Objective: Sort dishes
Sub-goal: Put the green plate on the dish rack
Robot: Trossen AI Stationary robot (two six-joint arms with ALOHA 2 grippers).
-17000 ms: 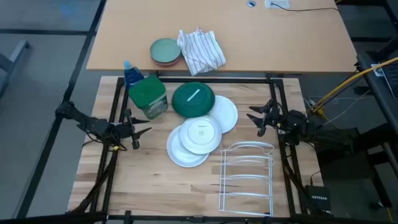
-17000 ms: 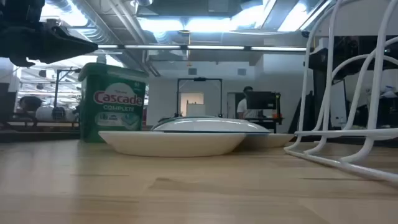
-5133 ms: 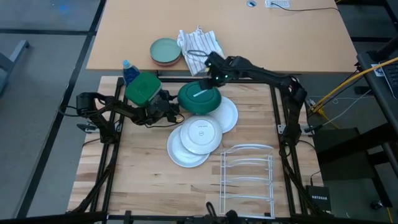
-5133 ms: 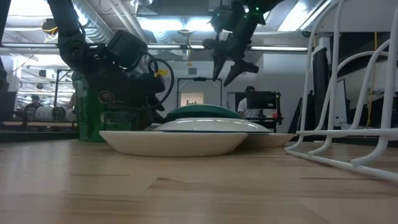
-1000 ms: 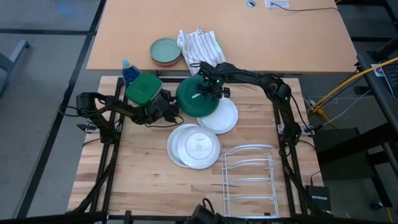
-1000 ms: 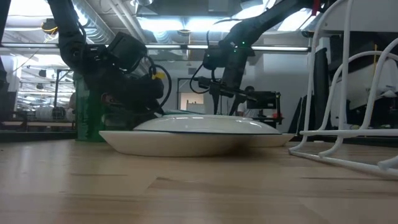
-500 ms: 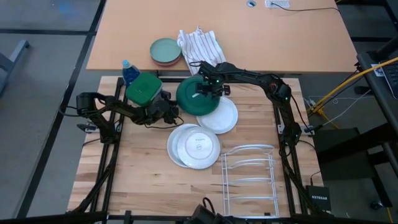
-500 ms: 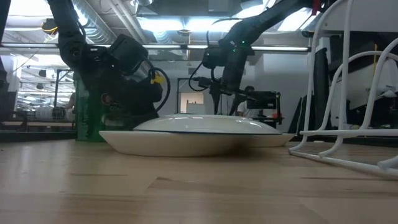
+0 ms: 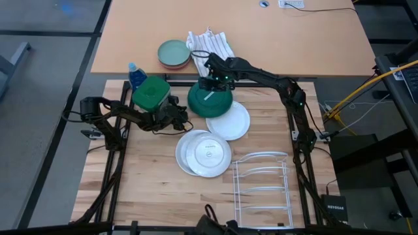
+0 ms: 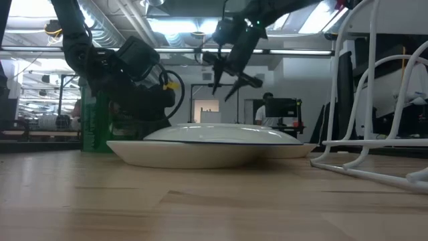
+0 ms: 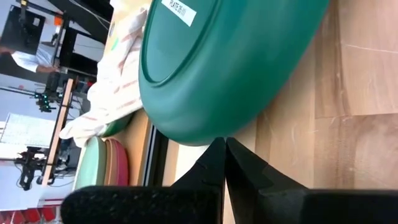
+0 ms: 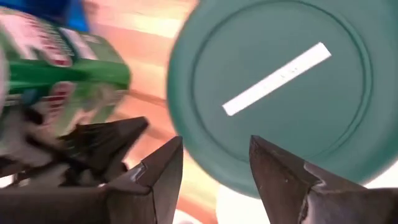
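Risk: left gripper (image 9: 185,118), jaws pressed together empty at dark green plate's (image 9: 210,101) 8 o'clock rim, may shove it; right gripper (image 9: 210,79) hovers spread.

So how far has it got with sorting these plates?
Barely started: the wire rack holds nothing. All four plates lie on the table. The left gripper, shut, sits at the green plate rim; the open right gripper hovers above it. Every plate remains.
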